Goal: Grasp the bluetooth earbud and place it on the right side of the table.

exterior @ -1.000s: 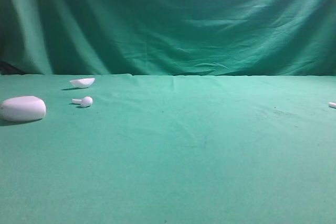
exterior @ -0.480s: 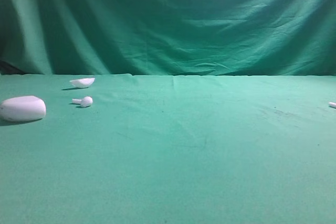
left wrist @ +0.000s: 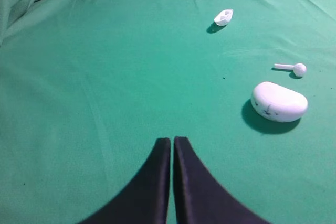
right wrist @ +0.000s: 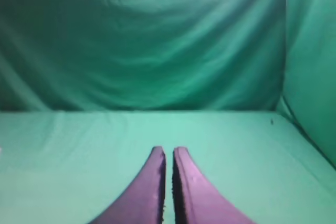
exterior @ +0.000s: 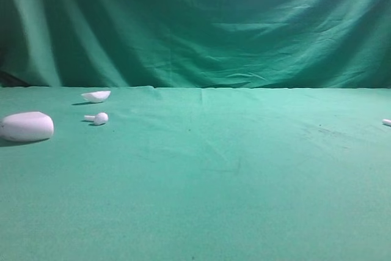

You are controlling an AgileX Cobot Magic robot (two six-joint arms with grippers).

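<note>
Exterior high view: the wide flat table (exterior: 220,181), covered in plain green felt-like cloth, fills the lower half of the picture, with a draped green cloth backdrop (exterior: 201,22) hanging behind it. The landmark for all positions below is the large white pebble-shaped plastic case (exterior: 26,126), which lies at the table's far left edge. Just to the right of the case and slightly farther back lies a tiny white plastic earbud with a rounded head and a short stem (exterior: 97,118), flat on the cloth and apart from the case. Farther back again from the case sits a small white shallow shell-shaped piece (exterior: 96,96), apart from both. Well away from the case, at the extreme right edge of the table, a small white object (exterior: 387,122) is cut off by the frame; whether it is the bluetooth earbud cannot be told from this view. Neither arm appears here.

Left wrist view: the left gripper (left wrist: 171,142), with dark curved fingers, has its tips pressed together with only a hairline seam between them, holding nothing and off the case. The case (left wrist: 279,102) lies ahead and to the right of it, with the stemmed earbud (left wrist: 293,68) just beyond the case and the shell-shaped piece (left wrist: 223,17) farther off.

Right wrist view: the right gripper (right wrist: 168,153) has its fingers closed together, holding nothing, over bare green cloth facing the backdrop (right wrist: 142,45).
</note>
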